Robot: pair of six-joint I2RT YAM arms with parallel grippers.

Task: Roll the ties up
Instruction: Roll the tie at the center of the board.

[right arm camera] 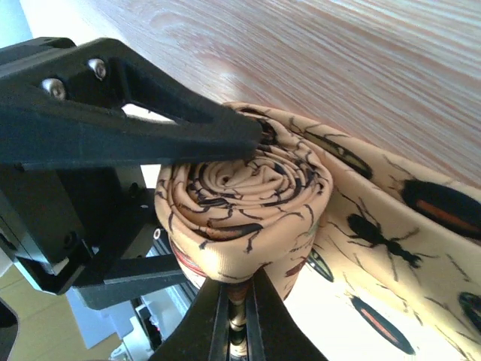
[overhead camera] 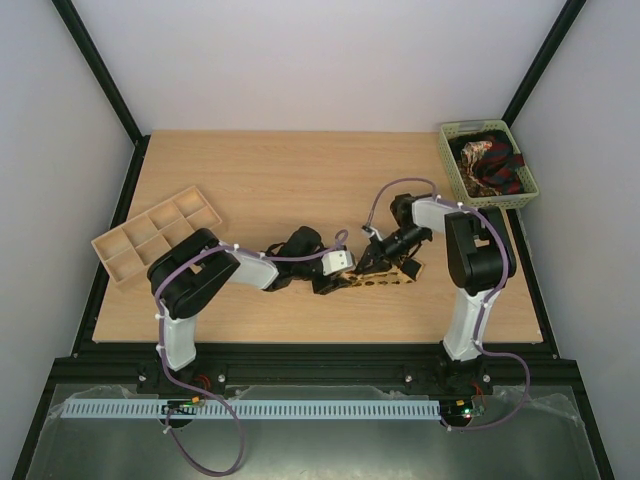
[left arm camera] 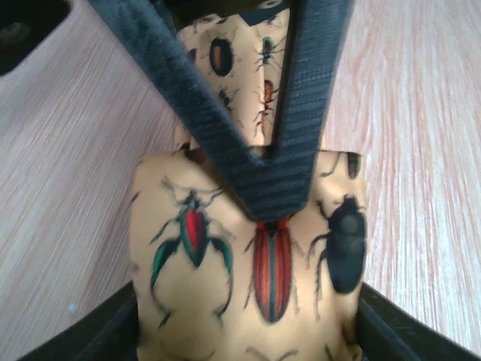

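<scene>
A light wooden worktop (overhead camera: 260,180) fills the middle. A wooden divided tray (overhead camera: 150,235) sits at nine o'clock, overhanging the edge. A green basket (overhead camera: 455,170) stands at two o'clock.

Your table (overhead camera: 300,180): light wood top, grain running across. Tan tie (overhead camera: 385,277) with beetle print lies on it near front centre, one end wound into roll (right arm camera: 244,199), rest flat on wood. Wooden divided tray (overhead camera: 150,232) sits at left edge, angled, partly overhanging. Green basket (overhead camera: 488,163) at far right corner, holding dark red and patterned ties (overhead camera: 490,160) in heap.
</scene>
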